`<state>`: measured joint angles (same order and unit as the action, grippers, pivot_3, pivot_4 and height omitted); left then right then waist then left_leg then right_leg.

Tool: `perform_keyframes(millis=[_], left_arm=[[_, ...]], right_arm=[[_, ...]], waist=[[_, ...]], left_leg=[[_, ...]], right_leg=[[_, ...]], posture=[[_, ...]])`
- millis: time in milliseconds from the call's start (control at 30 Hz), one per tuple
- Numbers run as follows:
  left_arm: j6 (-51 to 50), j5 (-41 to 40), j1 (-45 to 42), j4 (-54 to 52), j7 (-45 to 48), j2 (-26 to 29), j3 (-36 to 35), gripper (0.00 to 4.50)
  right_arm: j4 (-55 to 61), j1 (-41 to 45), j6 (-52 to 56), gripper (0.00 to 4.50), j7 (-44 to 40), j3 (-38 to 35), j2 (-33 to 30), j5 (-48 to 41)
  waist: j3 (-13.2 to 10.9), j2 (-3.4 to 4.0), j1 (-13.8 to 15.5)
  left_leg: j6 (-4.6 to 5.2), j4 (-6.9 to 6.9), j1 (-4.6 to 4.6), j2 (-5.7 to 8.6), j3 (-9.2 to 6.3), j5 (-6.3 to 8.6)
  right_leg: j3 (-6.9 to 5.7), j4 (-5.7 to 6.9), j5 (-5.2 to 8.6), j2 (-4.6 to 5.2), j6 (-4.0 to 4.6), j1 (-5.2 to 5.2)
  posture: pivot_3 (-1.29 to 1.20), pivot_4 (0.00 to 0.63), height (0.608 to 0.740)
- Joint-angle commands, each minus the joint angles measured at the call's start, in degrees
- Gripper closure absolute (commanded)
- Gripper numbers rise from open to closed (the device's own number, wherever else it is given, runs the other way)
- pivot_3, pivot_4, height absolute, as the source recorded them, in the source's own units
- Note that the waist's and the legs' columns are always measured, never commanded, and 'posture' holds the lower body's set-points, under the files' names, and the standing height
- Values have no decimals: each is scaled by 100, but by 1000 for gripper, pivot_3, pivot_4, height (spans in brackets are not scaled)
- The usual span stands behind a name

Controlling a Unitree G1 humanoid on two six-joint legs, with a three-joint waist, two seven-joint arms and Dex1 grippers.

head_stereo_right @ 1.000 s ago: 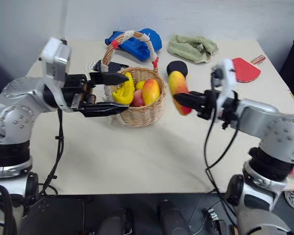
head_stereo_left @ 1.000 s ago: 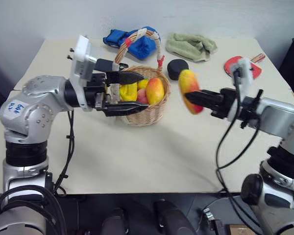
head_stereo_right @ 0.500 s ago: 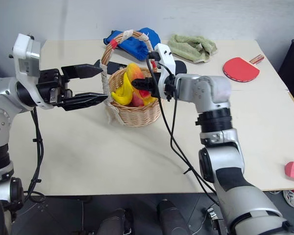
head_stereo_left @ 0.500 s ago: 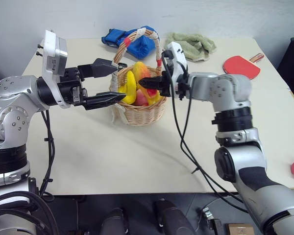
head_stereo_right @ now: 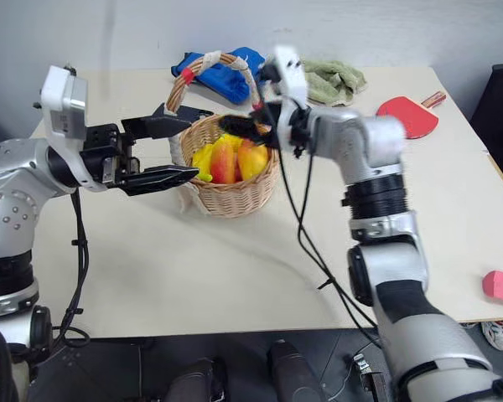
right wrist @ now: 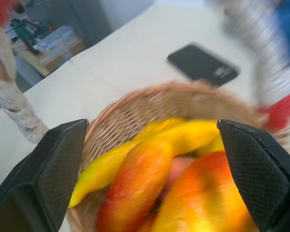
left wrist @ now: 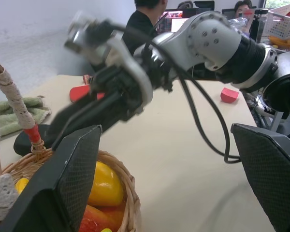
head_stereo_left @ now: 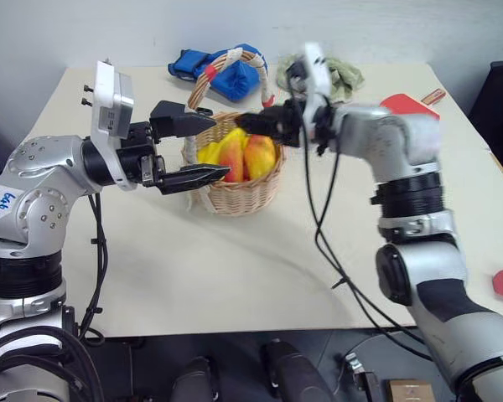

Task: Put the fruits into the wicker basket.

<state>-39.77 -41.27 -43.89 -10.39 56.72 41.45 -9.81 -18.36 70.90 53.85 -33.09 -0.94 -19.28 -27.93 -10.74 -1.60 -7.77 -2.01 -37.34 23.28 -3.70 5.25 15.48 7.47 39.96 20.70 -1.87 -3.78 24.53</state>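
Your fruits [head_stereo_left: 239, 155] lie piled in the wicker basket [head_stereo_left: 235, 186] at the table [head_stereo_left: 235, 268] centre. They look glossy, light and rigid, so pinch across the narrow middle. Right claw [head_stereo_left: 253, 124] hangs wide, empty, over the 1 o'clock rim; left claw [head_stereo_left: 193, 149] wide at 9

I see yellow and red-orange fruits [head_stereo_left: 237, 155] in a tan woven basket [head_stereo_left: 235, 194] whose handle [head_stereo_left: 222, 63] wears white and red tape.

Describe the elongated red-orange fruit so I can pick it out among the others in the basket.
Find the wicker basket with the taped handle mid-table. Among its fruits, the elongated red-orange fruit stands upright, between the yellow banana and the rounder mango.
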Motion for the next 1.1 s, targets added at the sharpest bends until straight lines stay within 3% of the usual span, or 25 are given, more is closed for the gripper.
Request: perform_keyframes(millis=[33, 400, 633, 767, 1033, 1100], left_arm=[[144, 56, -230, -62, -129, -27, 21, 0], [10, 14, -369, -201, -317, 25, 10, 0], [-25, -13, -275, -270, -417, 151, -107, 0], [-19, -33, -240, -314, -454, 167, -123, 0], [16, -36, -271, -297, -479, 167, -123, 0], [24, -37, -258, -292, -472, 169, -129, 0]], right_arm=[[-5, -63, -650, 25, 122, -31, -38, 362], [-3139, 761, -3198, 25, 337, -336, 594, 1076], [-4411, 1382, -4105, 25, 260, -718, 771, 1119], [-4801, 1537, -4362, 974, 229, -811, 853, 1211], [-5069, 1630, -4449, 3800, -42, -904, 1017, 1286], [-5070, 1638, -4459, 4135, -96, -955, 1015, 1292]], waist=[[0, 0, -17], [0, 0, -64], [0, 0, -86], [0, 0, -91], [0, 0, -91], [0, 0, -98]], left_leg=[[0, -2, 0, 1, 1, 0], [-1, 0, -6, 2, 8, -1], [-1, 0, -7, 1, 2, -1], [-1, 0, -7, 1, 1, -1], [-1, -3, -7, 1, -4, -1], [-1, -3, -7, 1, -5, -1]], right_leg=[[0, -1, 0, 0, 0, -1], [-14, 5, 0, 9, 0, 1], [-28, 10, 0, 12, 1, 0], [-37, 13, 0, 15, 1, 0], [-79, 16, -1, 33, 2, 0], [-81, 16, -1, 33, 2, 0]], posture=[[0, 150, 740], [0, 150, 740], [0, 150, 740], [0, 150, 740], [0, 150, 740], [0, 150, 740]])
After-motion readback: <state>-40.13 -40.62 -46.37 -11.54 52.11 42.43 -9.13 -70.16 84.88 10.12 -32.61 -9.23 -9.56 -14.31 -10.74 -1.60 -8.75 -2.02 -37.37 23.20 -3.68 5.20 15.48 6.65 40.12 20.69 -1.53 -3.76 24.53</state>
